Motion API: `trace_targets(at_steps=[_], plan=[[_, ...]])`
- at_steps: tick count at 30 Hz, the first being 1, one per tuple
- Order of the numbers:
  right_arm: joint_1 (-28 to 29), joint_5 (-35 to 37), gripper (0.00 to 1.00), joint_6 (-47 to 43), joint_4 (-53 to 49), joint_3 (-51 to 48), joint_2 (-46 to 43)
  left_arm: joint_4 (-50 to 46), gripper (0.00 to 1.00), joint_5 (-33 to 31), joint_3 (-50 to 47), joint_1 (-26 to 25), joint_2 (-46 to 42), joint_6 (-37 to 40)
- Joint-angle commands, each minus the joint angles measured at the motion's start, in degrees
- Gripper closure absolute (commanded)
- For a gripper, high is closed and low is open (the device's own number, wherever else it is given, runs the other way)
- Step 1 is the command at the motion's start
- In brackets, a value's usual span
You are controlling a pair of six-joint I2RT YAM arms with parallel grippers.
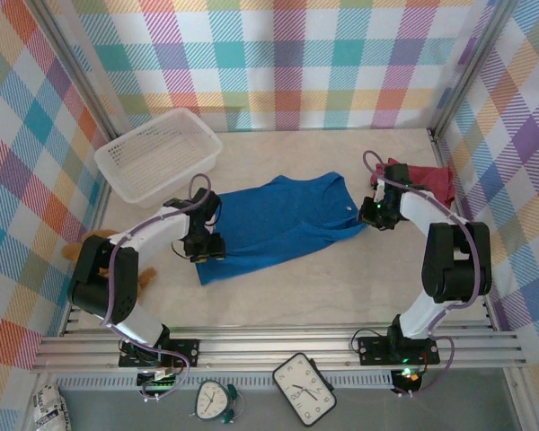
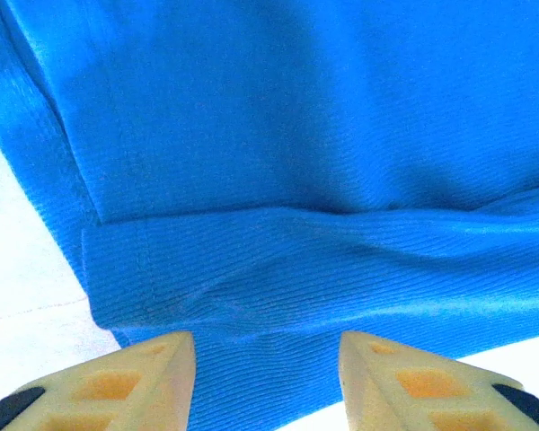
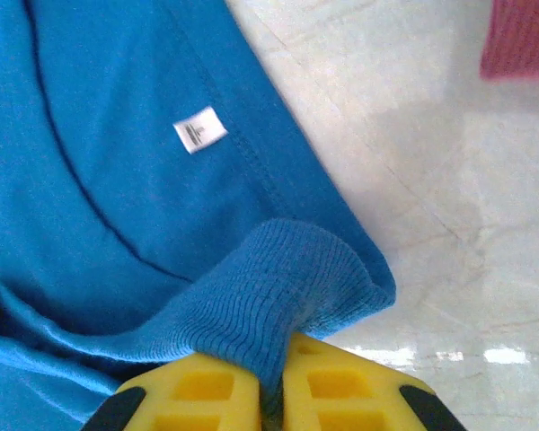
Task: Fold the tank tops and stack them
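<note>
A bright blue tank top (image 1: 283,224) lies spread across the middle of the table, its hem end at the left and its straps at the right. My left gripper (image 1: 207,244) hovers over the hem edge (image 2: 278,269), jaws open (image 2: 268,346), with the cloth lying flat beneath and between the fingers. My right gripper (image 1: 370,214) is shut (image 3: 283,364) on a bunched shoulder fold of the blue tank top (image 3: 278,287), near its white label (image 3: 200,129). A dark red tank top (image 1: 422,180) lies crumpled at the back right, and its edge (image 3: 521,40) shows in the right wrist view.
A white mesh basket (image 1: 157,154) stands at the back left. A small brown teddy bear (image 1: 83,247) sits by the left arm. Two clocks (image 1: 304,388) lie below the table's front rail. Plaid walls enclose the table on three sides.
</note>
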Motion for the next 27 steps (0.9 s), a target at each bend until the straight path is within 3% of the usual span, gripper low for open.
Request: trace_targets(at_steps=[1, 17, 22, 27], plan=[[-0.27, -2.65, 0.87, -0.73, -4.06, 3.09, 3.59, 0.36, 0.55, 1.36, -1.76, -0.08, 0.40, -0.31], [-2.39, -1.49, 0.80, 1.87, -6.46, 14.52, 15.78, 1.63, 0.62, -5.76, -4.93, 0.71, 4.70, 1.35], [-2.43, -2.00, 0.69, 2.38, -5.43, 15.85, 16.04, 1.05, 0.60, -5.27, -4.24, 0.71, 5.06, 1.28], [-2.40, -6.28, 0.60, 2.90, -2.37, 13.05, 10.18, -1.21, 0.54, -3.83, -2.57, 0.71, 1.76, 0.49]])
